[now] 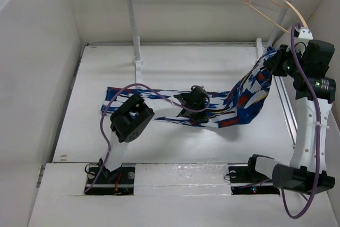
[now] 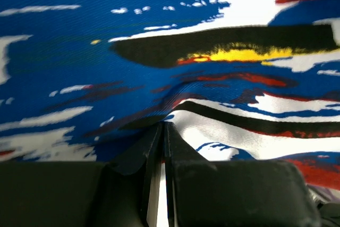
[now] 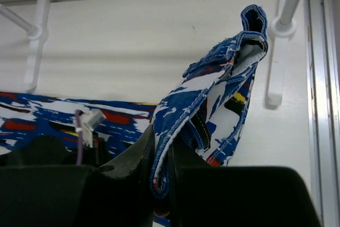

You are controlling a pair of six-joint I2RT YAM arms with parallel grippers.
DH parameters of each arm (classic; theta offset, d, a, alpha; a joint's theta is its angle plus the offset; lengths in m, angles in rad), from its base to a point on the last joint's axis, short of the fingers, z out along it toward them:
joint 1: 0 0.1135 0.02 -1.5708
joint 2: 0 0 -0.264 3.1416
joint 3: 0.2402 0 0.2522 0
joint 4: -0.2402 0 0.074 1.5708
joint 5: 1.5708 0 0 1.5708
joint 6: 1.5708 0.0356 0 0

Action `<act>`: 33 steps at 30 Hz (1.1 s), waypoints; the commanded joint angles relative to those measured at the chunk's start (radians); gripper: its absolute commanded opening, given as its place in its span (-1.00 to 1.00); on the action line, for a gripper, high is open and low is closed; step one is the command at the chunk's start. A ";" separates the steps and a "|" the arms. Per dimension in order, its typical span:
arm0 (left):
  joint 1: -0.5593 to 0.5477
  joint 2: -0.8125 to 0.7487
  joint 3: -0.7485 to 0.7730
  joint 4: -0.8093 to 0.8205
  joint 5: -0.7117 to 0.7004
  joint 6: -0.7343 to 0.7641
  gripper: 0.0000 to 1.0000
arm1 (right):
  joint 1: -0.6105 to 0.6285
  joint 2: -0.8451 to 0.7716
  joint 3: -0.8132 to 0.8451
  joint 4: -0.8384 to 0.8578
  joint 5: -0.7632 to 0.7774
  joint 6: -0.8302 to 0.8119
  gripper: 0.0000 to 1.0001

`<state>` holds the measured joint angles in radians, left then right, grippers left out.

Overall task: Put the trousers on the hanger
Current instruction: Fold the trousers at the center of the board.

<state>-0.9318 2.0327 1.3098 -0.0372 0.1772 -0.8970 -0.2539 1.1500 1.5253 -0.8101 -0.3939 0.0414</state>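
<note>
Right wrist shows jaws clamped on the trousers (image 3: 212, 94).

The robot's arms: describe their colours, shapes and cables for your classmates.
The left arm and right arm have white links and black joint housings. A purple cable loops along each. The left gripper and right gripper have black, wedge-shaped fingers.
</note>
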 commanded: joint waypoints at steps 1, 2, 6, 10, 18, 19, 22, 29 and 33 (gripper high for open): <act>-0.070 0.061 0.068 -0.038 0.044 0.000 -0.95 | 0.051 0.004 0.102 0.107 -0.042 0.012 -1.00; -0.070 0.061 0.074 -0.052 0.041 0.007 -0.96 | 0.073 0.008 0.114 0.117 -0.036 0.023 -1.00; -0.020 -0.095 0.046 -0.105 -0.016 0.041 -0.95 | 0.262 0.063 0.162 0.163 0.013 0.055 -1.00; 0.125 -0.365 -0.105 -0.102 -0.068 0.076 -0.85 | 0.446 0.169 0.242 0.190 0.090 0.098 -1.00; 0.693 -0.885 -0.213 -0.231 -0.106 0.162 -0.80 | 0.823 0.466 0.496 0.276 0.239 0.190 -1.00; 0.765 -0.910 -0.219 -0.227 -0.075 0.167 -0.80 | 0.855 0.509 0.528 0.288 0.248 0.204 -1.00; 0.955 -0.945 -0.181 -0.247 -0.015 0.205 -0.79 | 0.983 0.706 0.673 0.336 0.270 0.255 -1.00; 0.979 -0.930 0.046 -0.400 -0.277 0.216 -0.78 | 1.180 1.178 0.900 0.549 0.040 0.491 0.43; 0.979 -0.893 0.099 -0.402 -0.231 0.242 -0.52 | 1.164 1.159 0.818 0.482 -0.031 0.448 0.59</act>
<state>0.0422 1.1500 1.3632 -0.4232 -0.0521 -0.6891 0.9485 2.4027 2.3684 -0.3607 -0.3450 0.4610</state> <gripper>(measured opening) 0.232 0.789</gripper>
